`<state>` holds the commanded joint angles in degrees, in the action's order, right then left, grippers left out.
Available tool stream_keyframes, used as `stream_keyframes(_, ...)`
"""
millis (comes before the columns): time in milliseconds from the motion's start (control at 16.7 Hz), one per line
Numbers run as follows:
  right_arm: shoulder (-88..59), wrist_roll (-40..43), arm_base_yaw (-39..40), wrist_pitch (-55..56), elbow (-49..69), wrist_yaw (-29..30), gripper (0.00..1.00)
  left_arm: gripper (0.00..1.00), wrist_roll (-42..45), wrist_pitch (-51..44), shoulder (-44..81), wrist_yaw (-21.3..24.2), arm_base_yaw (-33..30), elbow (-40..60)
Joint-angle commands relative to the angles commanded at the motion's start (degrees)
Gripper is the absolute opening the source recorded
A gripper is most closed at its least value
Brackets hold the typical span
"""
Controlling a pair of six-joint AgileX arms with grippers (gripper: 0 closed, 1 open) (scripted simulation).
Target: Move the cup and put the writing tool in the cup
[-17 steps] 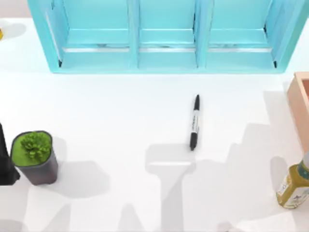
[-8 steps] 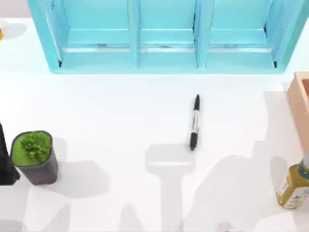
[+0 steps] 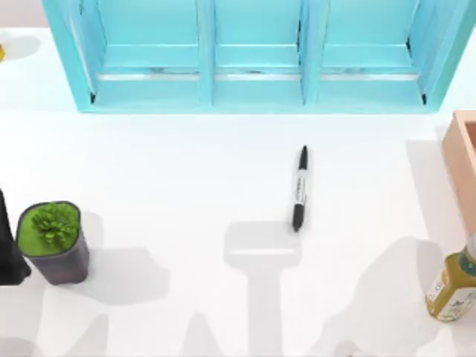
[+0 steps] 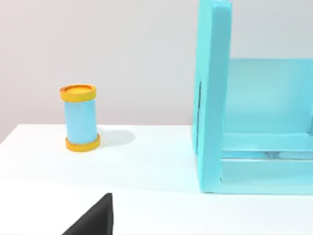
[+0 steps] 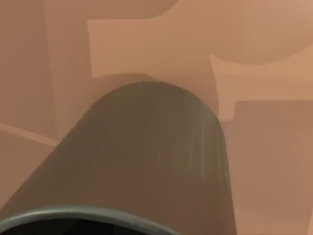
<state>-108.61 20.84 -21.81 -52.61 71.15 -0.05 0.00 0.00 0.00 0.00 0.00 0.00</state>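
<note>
The writing tool, a slim black marker [image 3: 299, 190] with a pale label band, lies flat near the table's middle, its length running toward the shelf. The olive-grey cup [image 5: 151, 156] looms very close in the right wrist view, its dark rim nearest the camera, with a brown wooden surface [image 5: 264, 58] behind it. No fingers can be made out around the cup, so I cannot say whether it is held.
A turquoise shelf unit [image 3: 253, 56] spans the back. At the left stand a dark pot with a green plant [image 3: 53, 242] and a black object [image 3: 9, 253]. A wooden box [image 3: 465, 160] and a yellow-green bottle [image 3: 452, 286] sit at the right edge. A blue-and-orange can [image 4: 80, 117] stands far left.
The arm shadow on the table's lower right has slid toward the right edge. The marker, pot and bottle have not moved.
</note>
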Motion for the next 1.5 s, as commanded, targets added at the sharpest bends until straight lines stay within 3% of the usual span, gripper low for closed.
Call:
stream_keyframes(120, 0.0, 0.0, 0.0, 0.0, 0.0, 0.0, 1.00, 1.00, 0.0, 0.0, 0.0, 0.0, 0.0, 0.0)
stream_keyframes(900, 0.0, 0.0, 0.0, 0.0, 0.0, 0.0, 0.02, 1.00, 0.0, 0.0, 0.0, 0.0, 0.0, 0.0)
stream_keyframes(1500, 0.0, -0.2, 0.2, -0.2, 0.2, 0.0, 0.00, 1.00, 0.0, 0.0, 0.0, 0.0, 0.0, 0.0)
